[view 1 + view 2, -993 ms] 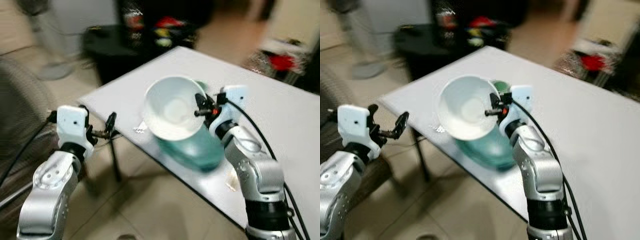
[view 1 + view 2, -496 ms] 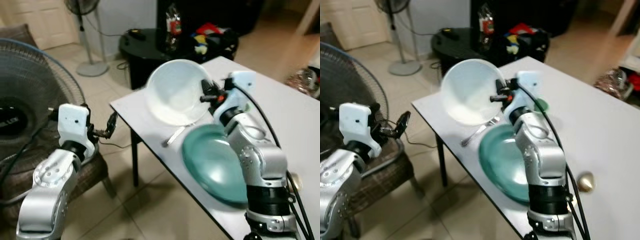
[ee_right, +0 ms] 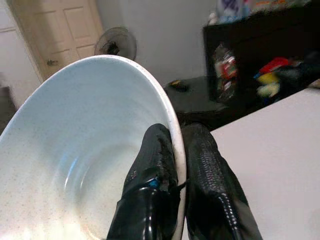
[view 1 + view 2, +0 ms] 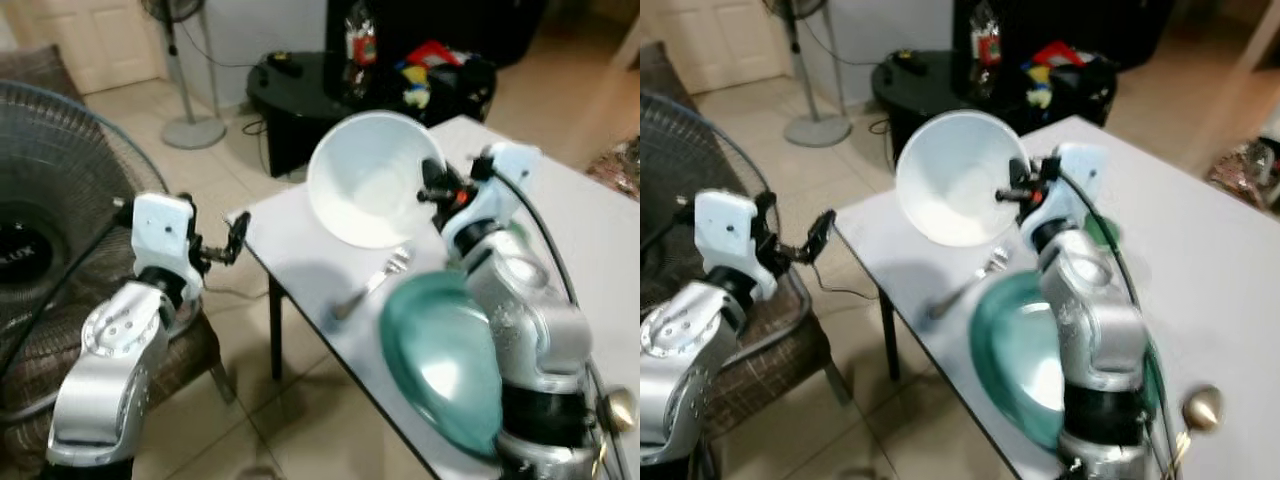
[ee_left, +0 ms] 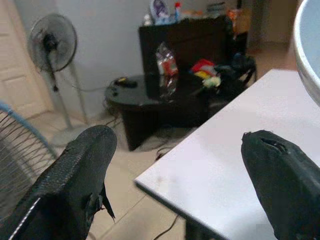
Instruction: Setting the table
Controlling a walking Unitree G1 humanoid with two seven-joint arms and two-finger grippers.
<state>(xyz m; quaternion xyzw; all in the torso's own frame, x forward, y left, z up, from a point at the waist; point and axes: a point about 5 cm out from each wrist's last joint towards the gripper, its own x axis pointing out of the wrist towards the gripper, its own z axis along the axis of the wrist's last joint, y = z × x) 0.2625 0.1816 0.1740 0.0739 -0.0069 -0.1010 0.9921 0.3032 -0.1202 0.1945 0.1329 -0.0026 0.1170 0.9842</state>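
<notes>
The white bench (image 4: 300, 250) carries a teal plate (image 4: 440, 365) at its near edge, and a fork (image 4: 372, 285) lies beside the plate toward the near corner, like a place setting. The right gripper (image 3: 175, 165) holds the white bowl (image 4: 372, 190) tilted above that corner, its fingers pinching the rim, probably to put it on the plate. The left gripper (image 5: 185, 170) waits off the corner, fingers wide and empty.

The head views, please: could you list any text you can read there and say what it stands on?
"LUX": on the dark hub of the floor fan; any letters before it are cut off at the picture's edge.
Label on the bottle on the black side table: too blurred to read.
White bowl: no print visible.
</notes>
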